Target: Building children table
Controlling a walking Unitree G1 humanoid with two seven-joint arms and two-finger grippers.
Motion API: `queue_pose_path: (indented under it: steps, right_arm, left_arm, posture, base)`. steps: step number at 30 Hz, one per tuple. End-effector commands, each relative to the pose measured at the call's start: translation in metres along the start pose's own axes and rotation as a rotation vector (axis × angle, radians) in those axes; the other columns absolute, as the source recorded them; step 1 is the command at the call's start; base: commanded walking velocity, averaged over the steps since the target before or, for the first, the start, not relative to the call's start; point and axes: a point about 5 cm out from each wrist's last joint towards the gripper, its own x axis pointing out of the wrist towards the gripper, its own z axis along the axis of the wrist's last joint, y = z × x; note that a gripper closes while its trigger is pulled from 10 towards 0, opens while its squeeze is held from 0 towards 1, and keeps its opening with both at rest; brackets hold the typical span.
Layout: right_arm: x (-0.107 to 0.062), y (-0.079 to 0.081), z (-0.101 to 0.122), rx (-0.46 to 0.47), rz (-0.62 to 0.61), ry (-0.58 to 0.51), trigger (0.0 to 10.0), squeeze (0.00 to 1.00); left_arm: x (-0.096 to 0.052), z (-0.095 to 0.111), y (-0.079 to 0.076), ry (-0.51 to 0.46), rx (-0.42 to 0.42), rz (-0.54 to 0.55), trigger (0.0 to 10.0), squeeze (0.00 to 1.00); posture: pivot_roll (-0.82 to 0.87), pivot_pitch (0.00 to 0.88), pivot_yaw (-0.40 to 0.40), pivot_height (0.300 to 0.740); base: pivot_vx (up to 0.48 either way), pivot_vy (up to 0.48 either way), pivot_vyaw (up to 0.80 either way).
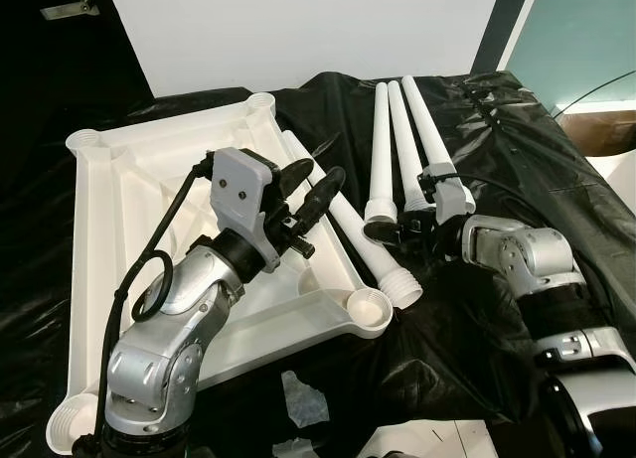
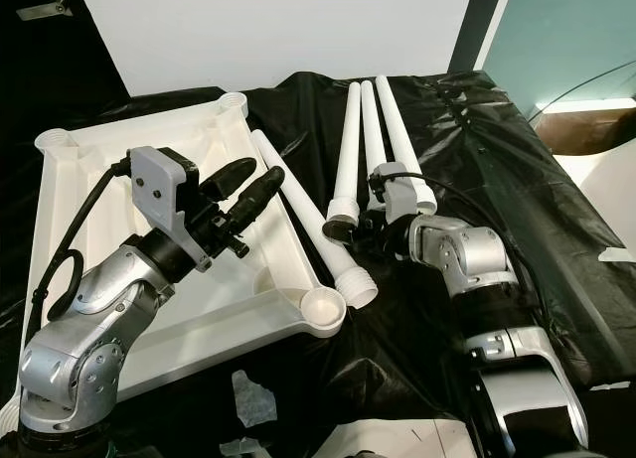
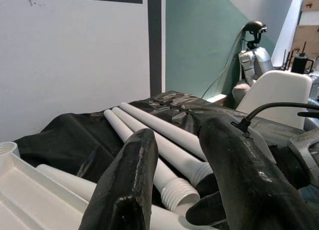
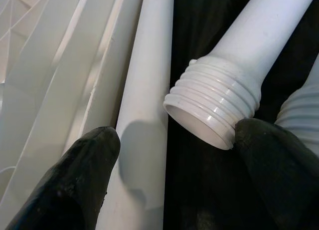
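No readable markings seen. Right hand (image 4: 169,175) released, fingers straddling threaded end of white plastic table leg (image 4: 219,105) on black sheeting (image 1: 467,329). Left hand (image 1: 313,195) released, raised over upturned white plastic tabletop (image 1: 119,210).

**Mostly white on black here**

Tabletop (image 1: 129,200) and the legs (image 1: 402,140) are plain white, no pattern. Sheet (image 1: 517,170) under them is glossy black. Both arms silver with black fingers (image 3: 124,190). Far wall (image 1: 298,31) white, with a teal panel (image 1: 586,31) at right.
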Motion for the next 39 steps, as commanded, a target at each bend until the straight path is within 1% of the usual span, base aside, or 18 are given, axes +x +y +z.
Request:
queue_pose_path:
  steps: [1, 2, 4, 6, 8, 19, 20, 21, 22, 23, 24, 25, 26, 27, 28, 33, 38, 39]
  right_arm:
    - [0.007, 0.003, -0.004, -0.008, 0.033, 0.071, 10.0, 0.00]
    - [0.010, 0.004, -0.006, -0.020, 0.043, 0.131, 10.0, 0.00]
    - [0.010, 0.004, -0.006, -0.020, 0.043, 0.131, 10.0, 0.00]
    - [0.010, 0.005, -0.014, -0.040, 0.049, 0.234, 10.0, 0.00]
    - [0.009, 0.004, -0.018, -0.038, 0.045, 0.274, 10.0, 0.00]
    - [0.003, -0.005, -0.025, -0.061, -0.002, 0.371, 10.0, 0.00]
    - [0.000, -0.011, -0.025, -0.084, -0.035, 0.397, 7.3, 0.00]
    - [0.000, -0.011, -0.025, -0.084, -0.035, 0.397, 7.3, 0.00]
    - [-0.002, -0.016, -0.023, -0.095, -0.060, 0.405, 4.6, 0.00]
    - [-0.002, -0.016, -0.023, -0.095, -0.060, 0.405, 4.6, 0.00]
    - [-0.003, -0.019, -0.020, -0.106, -0.082, 0.399, 0.0, 0.00]
    - [-0.003, -0.019, -0.020, -0.106, -0.082, 0.399, 0.0, 0.00]
    - [-0.003, -0.021, -0.017, -0.114, -0.087, 0.391, 3.7, 0.00]
    - [-0.003, -0.021, -0.017, -0.114, -0.087, 0.391, 3.7, 0.00]
    - [-0.003, -0.021, -0.014, -0.123, -0.084, 0.382, 10.0, 0.00]
    - [-0.003, -0.021, -0.008, -0.141, -0.084, 0.376, 10.0, 0.00]
    - [-0.001, -0.014, -0.007, -0.145, -0.044, 0.364, 10.0, 0.00]
    - [0.001, -0.011, -0.008, -0.145, -0.032, 0.365, 10.0, 0.04]
  left_arm:
    - [0.002, 0.001, -0.001, -0.001, 0.004, 0.004, 10.0, 0.00]
    - [0.001, 0.002, -0.001, -0.003, 0.010, 0.011, 10.0, 0.00]
    - [0.001, 0.002, -0.001, -0.003, 0.010, 0.011, 10.0, 0.00]
    - [-0.001, 0.002, -0.001, -0.005, 0.017, 0.033, 10.0, 0.00]
    - [-0.003, 0.002, -0.002, -0.005, 0.017, 0.043, 10.0, 0.00]
    - [-0.005, 0.001, -0.003, -0.003, 0.013, 0.066, 10.0, 0.00]
    - [-0.006, 0.000, -0.003, -0.003, 0.011, 0.070, 10.0, 0.00]
    - [-0.006, 0.000, -0.003, -0.003, 0.011, 0.070, 10.0, 0.00]
    - [-0.006, 0.000, -0.004, -0.004, 0.009, 0.071, 10.0, 0.00]
    - [-0.006, 0.000, -0.004, -0.004, 0.009, 0.071, 10.0, 0.00]
    - [-0.006, -0.001, -0.004, -0.004, 0.006, 0.070, 10.0, 0.00]
    - [-0.006, -0.001, -0.004, -0.004, 0.006, 0.070, 10.0, 0.00]
    - [-0.006, -0.002, -0.004, -0.002, 0.004, 0.069, 10.0, 0.00]
    - [-0.006, -0.002, -0.004, -0.002, 0.004, 0.069, 10.0, 0.00]
    - [-0.006, -0.002, -0.004, -0.002, 0.003, 0.067, 10.0, 0.00]
    - [-0.006, -0.002, -0.004, 0.002, 0.005, 0.064, 10.0, 0.00]
    - [-0.005, -0.002, -0.003, 0.002, 0.008, 0.060, 10.0, 0.00]
    - [-0.005, -0.002, -0.003, 0.001, 0.007, 0.060, 10.0, 0.00]
  posture:
    - [0.13, 0.074, -0.028, 0.740]
    - [0.14, 0.072, -0.041, 0.740]
    - [0.14, 0.072, -0.041, 0.740]
    - [0.16, 0.069, -0.060, 0.740]
    - [0.16, 0.070, -0.066, 0.740]
    - [0.16, 0.068, -0.087, 0.740]
    - [0.16, 0.067, -0.091, 0.740]
    - [0.16, 0.067, -0.091, 0.740]
    - [0.16, 0.067, -0.092, 0.740]
    - [0.16, 0.067, -0.092, 0.740]
    - [0.16, 0.067, -0.092, 0.740]
    - [0.16, 0.067, -0.092, 0.740]
    - [0.15, 0.070, -0.091, 0.740]
    - [0.15, 0.070, -0.091, 0.740]
    - [0.15, 0.071, -0.088, 0.740]
    - [0.15, 0.073, -0.084, 0.740]
    - [0.14, 0.076, -0.081, 0.740]
    - [0.14, 0.076, -0.078, 0.740]
  base:
    - [0.000, 0.000, 0.00]
    - [0.000, 0.000, 0.00]
    - [0.000, 0.000, 0.00]
    - [0.000, 0.000, 0.00]
    - [0.000, 0.000, 0.00]
    - [0.000, 0.000, 0.00]
    - [0.000, 0.000, 0.00]
    - [0.000, 0.000, 0.00]
    - [0.000, 0.000, 0.00]
    - [0.000, 0.000, 0.00]
    - [0.000, 0.000, 0.00]
    - [0.000, 0.000, 0.00]
    - [0.000, 0.000, 0.00]
    - [0.000, 0.000, 0.00]
    - [0.000, 0.000, 0.00]
    - [0.000, 0.000, 0.00]
    - [0.000, 0.000, 0.00]
    - [0.000, 0.000, 0.00]
